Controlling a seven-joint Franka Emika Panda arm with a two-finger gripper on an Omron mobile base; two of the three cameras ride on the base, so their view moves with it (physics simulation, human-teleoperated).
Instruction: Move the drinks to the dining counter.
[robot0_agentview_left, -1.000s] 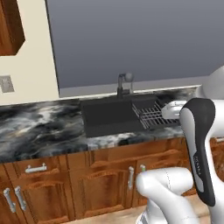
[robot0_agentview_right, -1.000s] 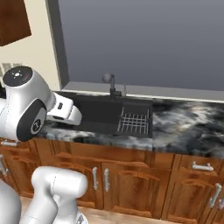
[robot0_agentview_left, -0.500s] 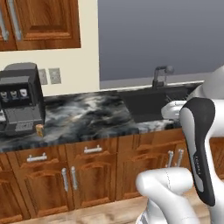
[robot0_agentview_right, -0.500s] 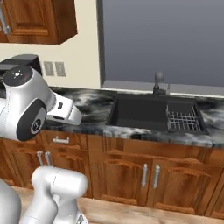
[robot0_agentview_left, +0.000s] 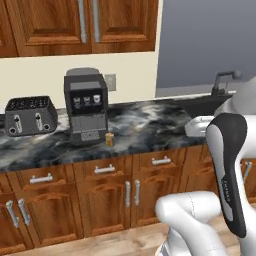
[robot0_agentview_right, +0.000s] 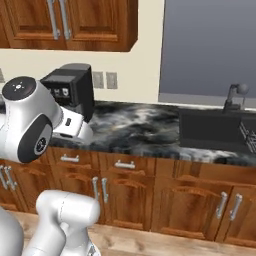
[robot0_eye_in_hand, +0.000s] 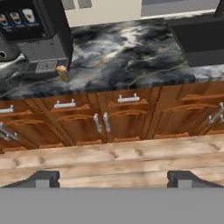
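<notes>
A small orange-yellow drink carton (robot0_agentview_left: 109, 139) stands on the black-and-grey marbled counter (robot0_agentview_left: 150, 125), just right of the coffee machine's foot. The hand view has the carton (robot0_eye_in_hand: 62, 73) at upper left, far beyond the fingers. My gripper (robot0_eye_in_hand: 113, 179) is open, its two dark fingertips (robot0_eye_in_hand: 43, 178) wide apart with nothing between them. It hangs in front of the cabinets, over the wooden floor. I cannot tell whether this counter is the dining counter.
A black coffee machine (robot0_agentview_left: 86, 106) and a dark toaster (robot0_agentview_left: 31, 115) stand on the counter's left part. A dark sink (robot0_agentview_right: 215, 130) with a faucet (robot0_agentview_right: 235, 95) lies to the right. Wall cabinets (robot0_agentview_left: 80, 25) hang above, and brown doors and drawers (robot0_eye_in_hand: 105, 118) run below.
The base has driven left along the counter, so the whole picture has shifted. The sink and dish rack slid right, and the coffee machine, toaster and carton came into view. The gripper stayed open.
</notes>
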